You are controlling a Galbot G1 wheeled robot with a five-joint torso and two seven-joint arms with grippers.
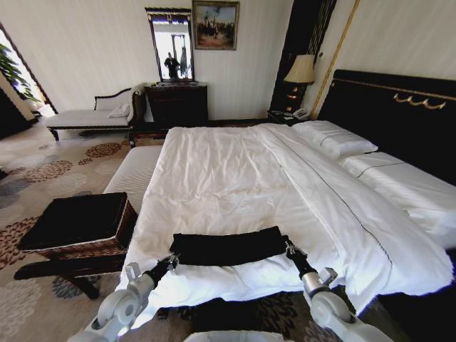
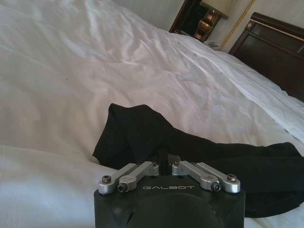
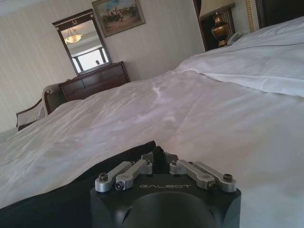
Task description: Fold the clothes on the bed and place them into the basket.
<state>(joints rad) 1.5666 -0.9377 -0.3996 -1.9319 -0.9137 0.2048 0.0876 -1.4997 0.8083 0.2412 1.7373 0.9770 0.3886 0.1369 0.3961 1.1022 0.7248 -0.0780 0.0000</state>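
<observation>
The clothes [image 1: 228,248], a black shirt folded into a long narrow strip, lie along the near side of the bed [image 1: 235,164]. My left gripper [image 1: 173,258] is at the strip's left end and my right gripper [image 1: 288,249] at its right end. In the left wrist view the left gripper [image 2: 164,159] is shut, its fingers pinching the black fabric [image 2: 199,152]. In the right wrist view the right gripper [image 3: 156,156] is shut on the corner of the black cloth [image 3: 71,199]. The basket [image 1: 80,226], brown wicker with black lining, stands left of the bed on a dark stand.
A pale striped bench [image 1: 132,174] runs along the bed's left side behind the basket. Pillows [image 1: 335,139] and a black headboard [image 1: 399,114] are at the right. A dresser [image 1: 177,103], a chaise longue [image 1: 92,114] and patterned carpet lie beyond.
</observation>
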